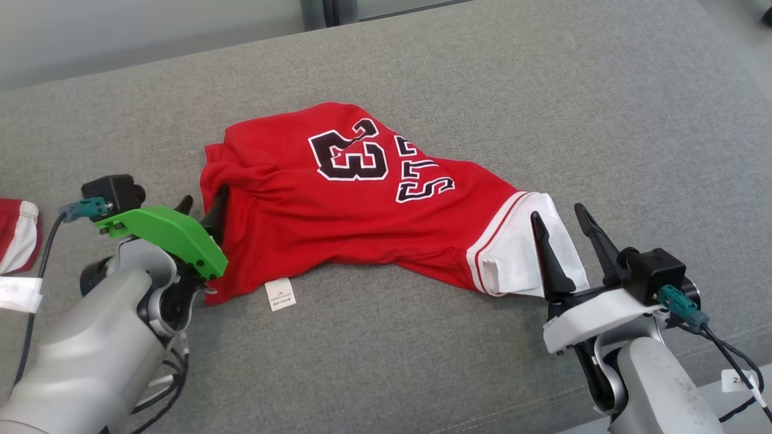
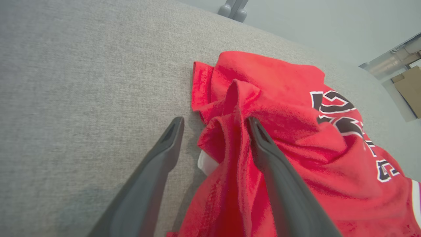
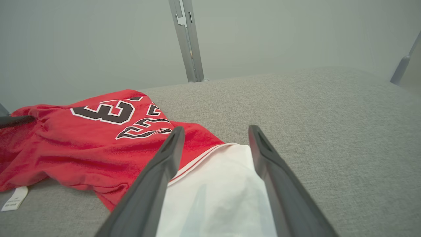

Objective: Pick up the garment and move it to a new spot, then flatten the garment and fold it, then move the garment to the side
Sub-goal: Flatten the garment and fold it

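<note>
The red garment (image 1: 362, 223) lies crumpled on the grey cushion, with "23" and black lettering on top and a white panel (image 1: 518, 253) at its right end. My left gripper (image 1: 202, 202) stands open at the garment's left edge. In the left wrist view the bunched red folds (image 2: 227, 138) lie between the spread fingers of the left gripper (image 2: 215, 121), and one finger (image 2: 273, 158) rests on the cloth. My right gripper (image 1: 558, 214) is open over the white panel. In the right wrist view the right gripper (image 3: 216, 130) straddles that white panel (image 3: 217, 191).
A white care label (image 1: 280, 294) sticks out from the garment's near hem. Another red and white cloth (image 1: 18, 235) lies at the far left edge. The grey cushion (image 1: 543, 90) stretches behind and to the right, and a metal post (image 3: 187, 39) stands beyond its back edge.
</note>
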{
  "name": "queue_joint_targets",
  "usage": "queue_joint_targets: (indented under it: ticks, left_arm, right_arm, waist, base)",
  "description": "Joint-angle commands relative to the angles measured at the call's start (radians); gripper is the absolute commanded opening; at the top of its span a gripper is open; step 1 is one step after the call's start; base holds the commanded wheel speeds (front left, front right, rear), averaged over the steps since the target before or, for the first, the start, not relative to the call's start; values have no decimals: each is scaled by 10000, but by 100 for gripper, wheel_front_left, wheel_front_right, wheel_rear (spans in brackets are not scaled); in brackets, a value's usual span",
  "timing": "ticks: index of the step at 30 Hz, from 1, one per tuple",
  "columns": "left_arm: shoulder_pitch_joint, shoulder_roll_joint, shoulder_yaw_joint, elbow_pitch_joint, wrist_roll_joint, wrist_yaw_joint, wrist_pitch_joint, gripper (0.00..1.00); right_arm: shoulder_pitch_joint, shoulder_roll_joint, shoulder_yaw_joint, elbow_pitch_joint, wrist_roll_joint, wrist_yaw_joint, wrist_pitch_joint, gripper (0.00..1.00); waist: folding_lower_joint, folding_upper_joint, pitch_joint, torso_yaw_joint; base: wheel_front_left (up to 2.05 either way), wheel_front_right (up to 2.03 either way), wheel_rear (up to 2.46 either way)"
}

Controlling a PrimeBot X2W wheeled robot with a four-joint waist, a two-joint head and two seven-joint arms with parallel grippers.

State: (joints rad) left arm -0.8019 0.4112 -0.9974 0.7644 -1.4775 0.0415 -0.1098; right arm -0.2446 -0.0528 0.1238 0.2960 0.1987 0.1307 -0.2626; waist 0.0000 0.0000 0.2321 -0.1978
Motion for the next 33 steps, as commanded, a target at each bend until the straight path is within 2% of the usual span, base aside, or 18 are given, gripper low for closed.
queue_joint_targets:
  ticks: [1,4,7,8,10,13,16,18,22,26,33]
  left_arm:
    - [-86,263,-38,78,374,86,-335,100]
    - [-105,507,-204,44,803,226,-819,100]
    - [258,796,107,-409,975,294,-1341,100]
    - [529,1117,428,-909,1192,434,-1498,100]
    - [796,1370,913,-1700,1680,556,-1564,100]
    - [1852,1581,2146,-3336,2844,835,-1554,100]
    - [3379,1705,3302,-4827,3996,1307,-1538,100]
    - [4360,1620,4011,-5721,4706,1516,-1540,100]
    - [6199,1220,5266,-6868,5765,1512,-1541,100]
    - [7612,566,6368,-7479,6701,1119,-1540,100]
    - [9286,-322,7607,-7576,8027,334,-1541,100]
  right_arm:
    - [142,-75,-80,-54,-66,1,-30,100]
    - [162,-114,-158,-142,-83,1,-30,100]
    - [312,-248,-264,-338,-208,1,-30,100]
    - [398,-370,-370,-552,-279,1,-30,100]
    - [472,-513,-488,-791,-391,1,-30,100]
    - [656,-742,-604,-1114,-570,1,-30,100]
    - [814,-978,-592,-1321,-712,1,-30,100]
    - [933,-1133,-646,-1399,-784,1,-30,100]
    - [1318,-1356,-730,-1382,-929,1,-30,100]
    - [1808,-1456,-932,-1306,-1054,1,-30,100]
    - [2466,-1510,-1486,-1094,-1310,1,-30,100]
  waist:
    - [0,0,-59,45]
    - [0,0,-132,108]
    - [0,0,-268,251]
    - [0,0,-355,394]
    - [0,0,-443,563]
    - [0,0,-593,823]
    - [0,0,-792,1040]
    - [0,0,-936,1194]
    - [0,0,-1278,1544]
    - [0,0,-1601,1792]
    - [0,0,-2105,1888]
  base:
    - [0,0,0]
    - [0,0,0]
    - [0,0,0]
    - [0,0,0]
    - [0,0,0]
    - [0,0,0]
    - [0,0,0]
    - [0,0,0]
    - [0,0,0]
    - [0,0,0]
    - [0,0,0]
